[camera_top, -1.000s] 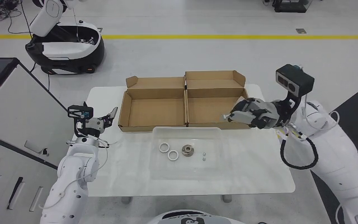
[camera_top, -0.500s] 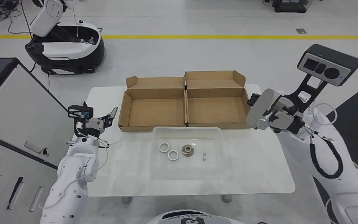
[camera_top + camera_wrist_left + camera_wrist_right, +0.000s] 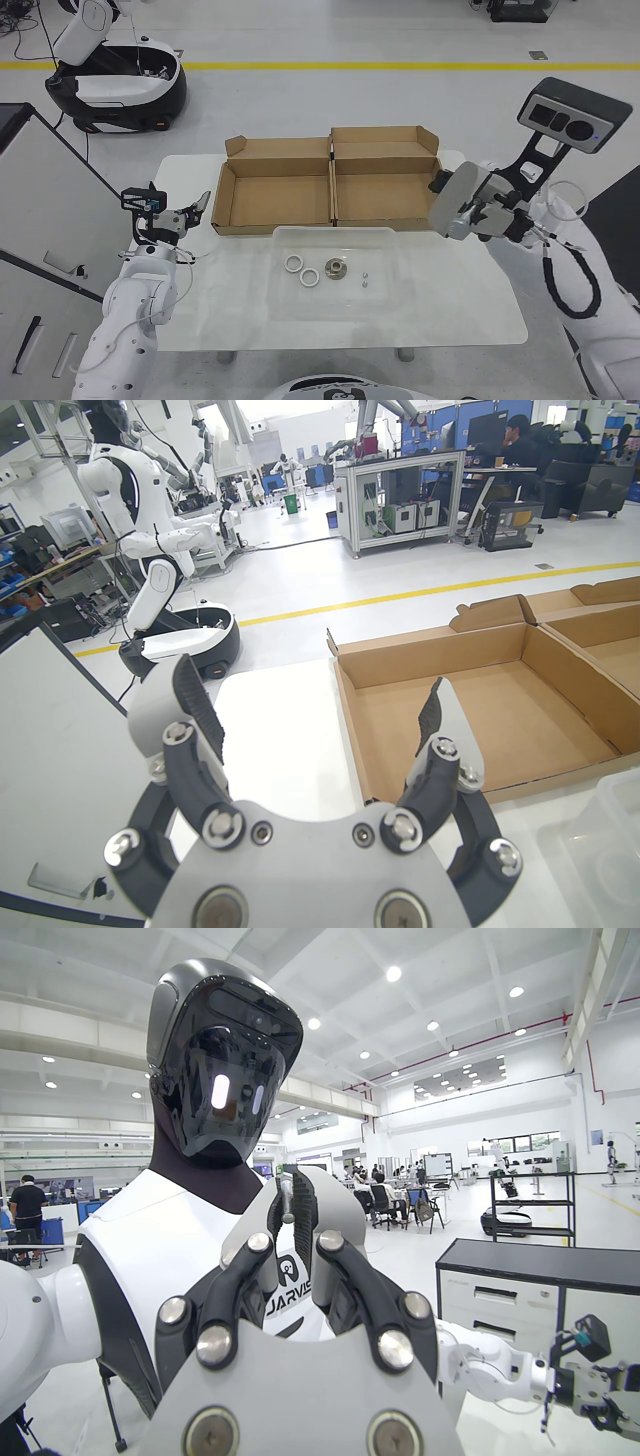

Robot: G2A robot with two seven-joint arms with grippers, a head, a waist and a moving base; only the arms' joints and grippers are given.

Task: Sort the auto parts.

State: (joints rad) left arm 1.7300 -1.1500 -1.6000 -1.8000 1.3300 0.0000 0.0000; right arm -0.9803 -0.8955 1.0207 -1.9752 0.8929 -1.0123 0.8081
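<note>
My right gripper (image 3: pixel 291 1184) is clamped on a small metal bolt (image 3: pixel 286 1202), held lengthwise between its jaws. My left gripper (image 3: pixel 311 674) has jaws wide apart, an open cardboard box (image 3: pixel 500 710) just beyond them.

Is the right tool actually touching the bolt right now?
Touching. The right wrist view shows the bolt clamped in the right tool, gripped from both sides with no gap.

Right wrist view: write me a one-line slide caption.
Right gripper clamped on a small threaded metal bolt, one of the auto parts to sort.
</note>
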